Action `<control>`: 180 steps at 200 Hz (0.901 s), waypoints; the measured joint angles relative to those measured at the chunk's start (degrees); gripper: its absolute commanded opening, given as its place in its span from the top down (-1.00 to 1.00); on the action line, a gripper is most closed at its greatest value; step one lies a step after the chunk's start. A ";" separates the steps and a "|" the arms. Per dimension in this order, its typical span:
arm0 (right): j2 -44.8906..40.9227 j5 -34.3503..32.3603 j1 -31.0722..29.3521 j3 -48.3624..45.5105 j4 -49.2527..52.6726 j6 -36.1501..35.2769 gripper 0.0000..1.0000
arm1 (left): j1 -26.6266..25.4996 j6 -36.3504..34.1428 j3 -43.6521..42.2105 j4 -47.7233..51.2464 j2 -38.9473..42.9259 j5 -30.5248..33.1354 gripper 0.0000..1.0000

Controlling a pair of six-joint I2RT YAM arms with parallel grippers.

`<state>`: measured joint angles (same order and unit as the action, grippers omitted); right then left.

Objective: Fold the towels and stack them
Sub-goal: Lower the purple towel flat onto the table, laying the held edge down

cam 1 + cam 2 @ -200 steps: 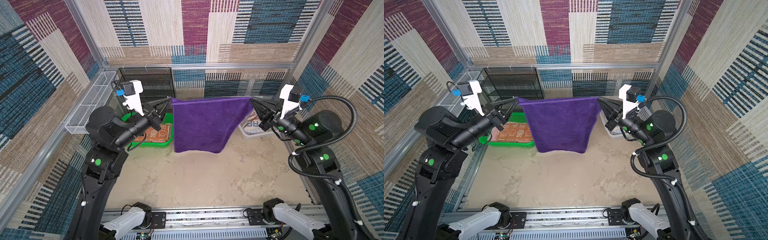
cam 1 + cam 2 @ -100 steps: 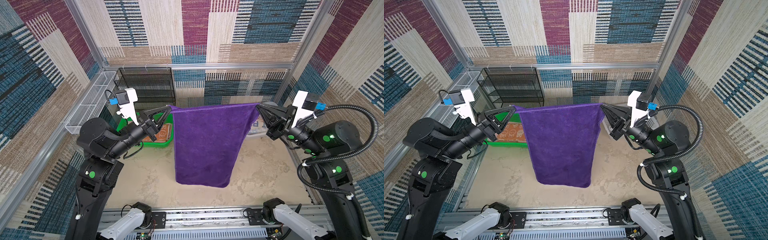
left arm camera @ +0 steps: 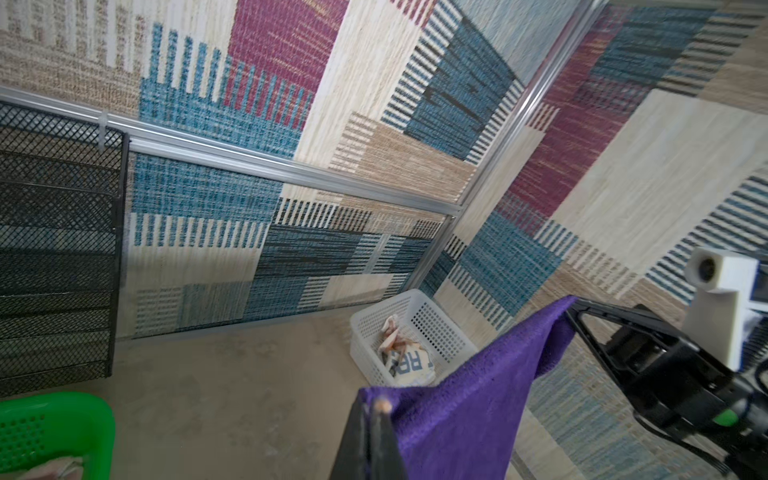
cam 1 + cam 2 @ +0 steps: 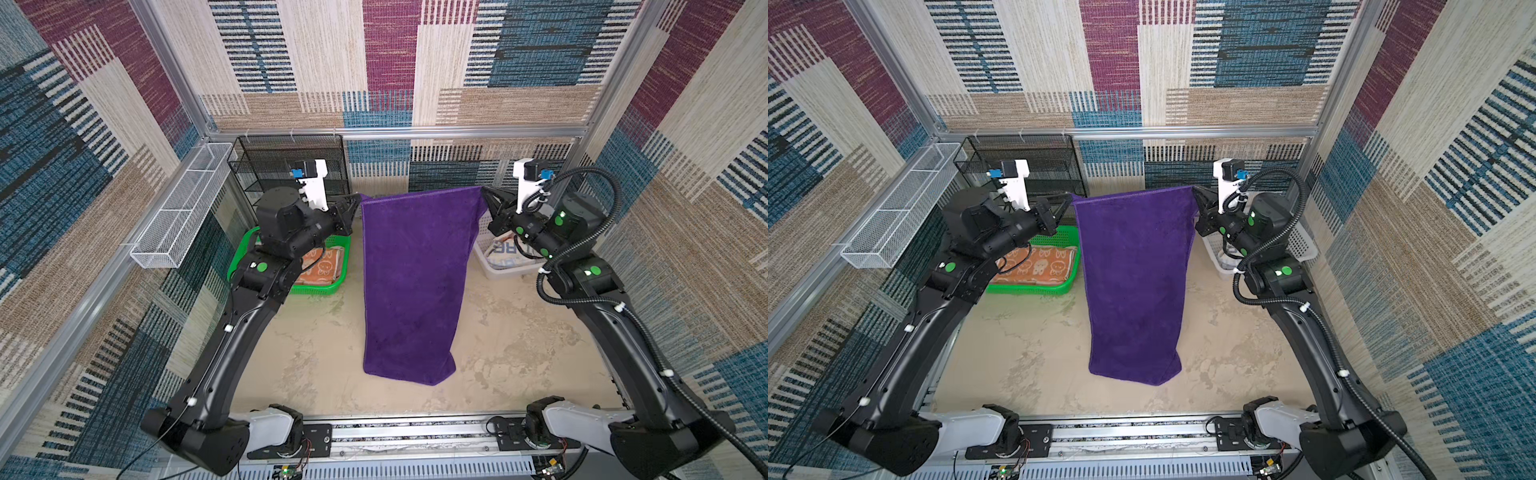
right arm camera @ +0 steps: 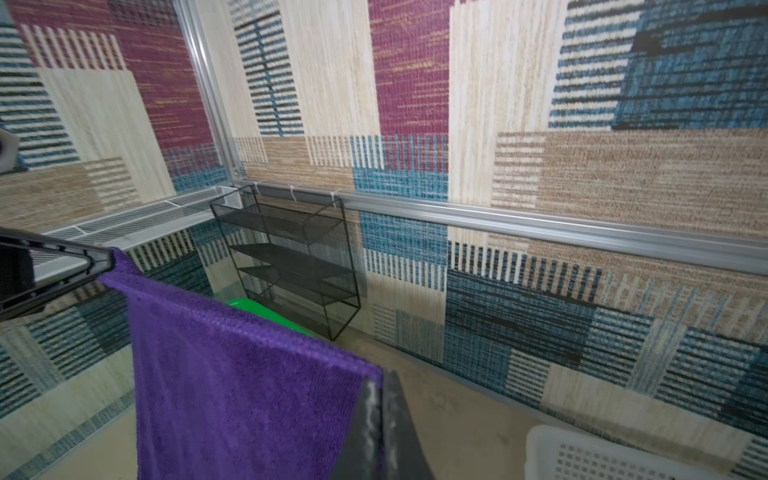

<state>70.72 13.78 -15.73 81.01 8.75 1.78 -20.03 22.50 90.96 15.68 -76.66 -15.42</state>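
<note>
The left arm covers much of the green plastic basket, so only part of the folded orange terry towel with white cartoon faces inside it shows. The right arm hides most of the white perforated plastic basket. The left wrist view shows the crumpled cream, orange and blue lettered towel lying in it. Each wrist view cuts off its own gripper, leaving only the tips.

Both arms rise from the front rail and bend inward, with the 2 grippers facing each other at about the same height. The left gripper is pinched tight on one top corner of the plain dark purple terry towel, and the right gripper is pinched on the other. The purple towel hangs taut and flat between the 2 baskets. Whether its bottom hem touches the beige tabletop is unclear.
</note>
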 measured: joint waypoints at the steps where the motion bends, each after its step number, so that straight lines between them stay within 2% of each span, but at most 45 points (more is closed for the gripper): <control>1: 0.28 -0.24 0.02 -0.04 -0.11 -0.04 1.00 | 0.00 -0.11 0.09 0.00 -0.39 0.17 1.00; 93: 18.47 -7.93 0.42 -5.38 -8.39 -1.14 1.00 | 0.66 -4.63 0.74 -2.14 -20.11 9.33 1.00; 143: 26.25 -9.27 0.48 -5.44 -10.62 0.00 1.00 | 0.79 -4.61 1.14 -2.97 -25.09 10.19 1.00; 180: 27.28 -8.52 0.48 -8.83 -11.50 1.22 1.00 | 0.76 -4.42 -0.98 -2.99 -25.88 10.47 1.00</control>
<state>98.00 5.26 -15.25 72.18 -2.74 3.01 -19.27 18.09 89.97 12.69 -102.54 -4.95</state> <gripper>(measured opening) 0.055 0.060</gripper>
